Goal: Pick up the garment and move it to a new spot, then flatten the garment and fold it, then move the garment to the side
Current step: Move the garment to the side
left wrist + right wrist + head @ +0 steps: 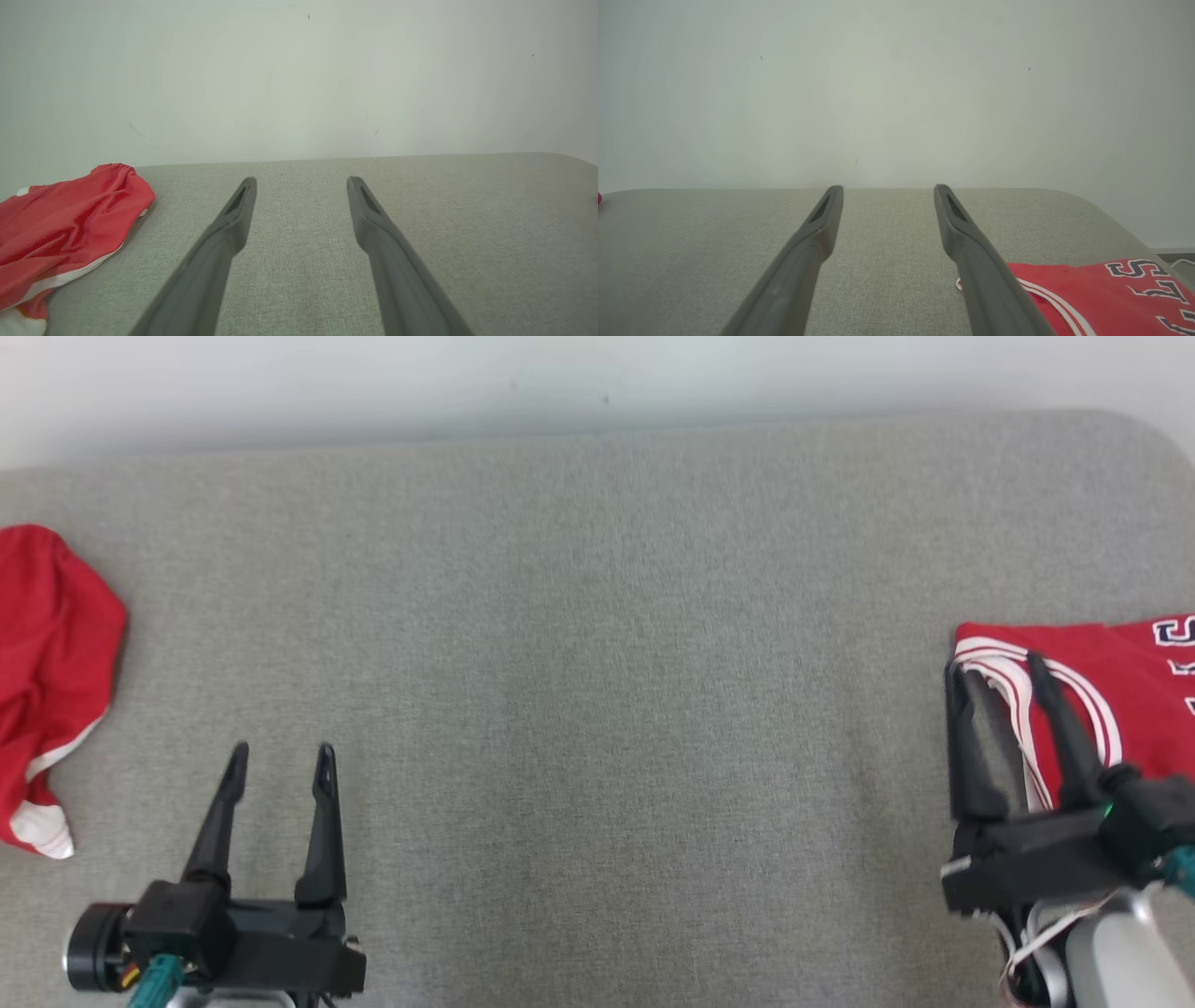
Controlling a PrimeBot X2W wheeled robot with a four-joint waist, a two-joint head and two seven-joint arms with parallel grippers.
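**Both arms moving, fingers spread, jersey folded at the right**

Head view: the left fingers [323, 831] stand at the lower left, pointing up the picture. They are apart and hold nothing, with bare grey counter [597, 663] between them. The right fingers [971, 747] are at the lower right, also apart and holding nothing. One of them crosses the white-striped edge of the folded red jersey [1130, 700], which lies flat at the counter's right side. I cannot tell if it touches the cloth. A crumpled red garment [51, 653] lies at the far left edge, well apart from the jersey.

Left wrist view: the left fingers [224, 242] reach forward over the counter toward the pale wall [299, 70]. The crumpled red garment [60, 228] is to their left, not touching.

Right wrist view: the right fingers [808, 242] are spread over the counter. The folded red jersey [1106, 298] lies just beside the right one, with dark letters on it.
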